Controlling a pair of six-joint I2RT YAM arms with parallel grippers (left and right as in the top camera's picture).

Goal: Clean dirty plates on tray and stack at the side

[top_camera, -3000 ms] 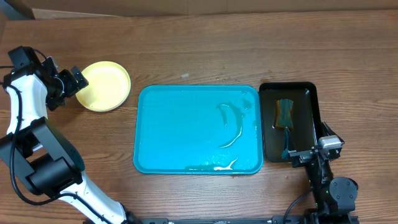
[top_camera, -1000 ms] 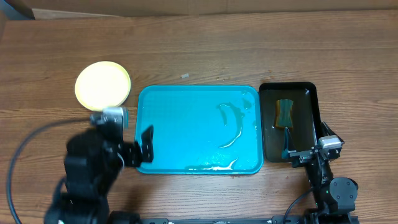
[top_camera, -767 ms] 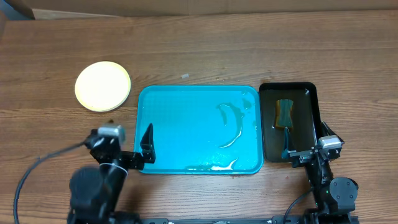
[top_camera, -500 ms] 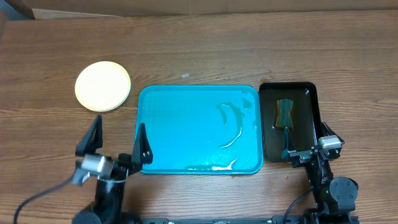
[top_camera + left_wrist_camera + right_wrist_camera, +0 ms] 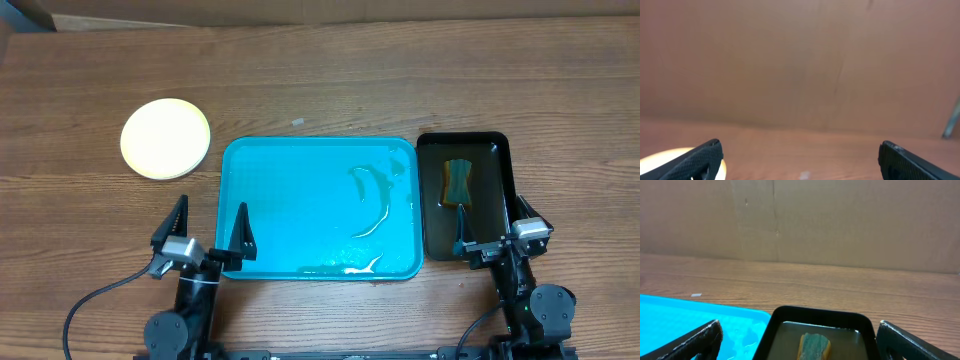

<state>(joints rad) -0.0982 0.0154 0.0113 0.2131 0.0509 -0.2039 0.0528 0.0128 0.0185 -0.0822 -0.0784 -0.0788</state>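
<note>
Plates point(image 5: 165, 138) are seen as one pale disc on the counter point(image 5: 330, 80), well apart from the left jaws, held wide open like the right jaws.

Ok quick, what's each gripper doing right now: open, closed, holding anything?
Left gripper: open, holding nothing.
Right gripper: open, holding nothing.

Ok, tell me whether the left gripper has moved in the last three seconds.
Yes. The left gripper came down-frame from beside the yellow plate to the tray's lower-left corner.
</note>
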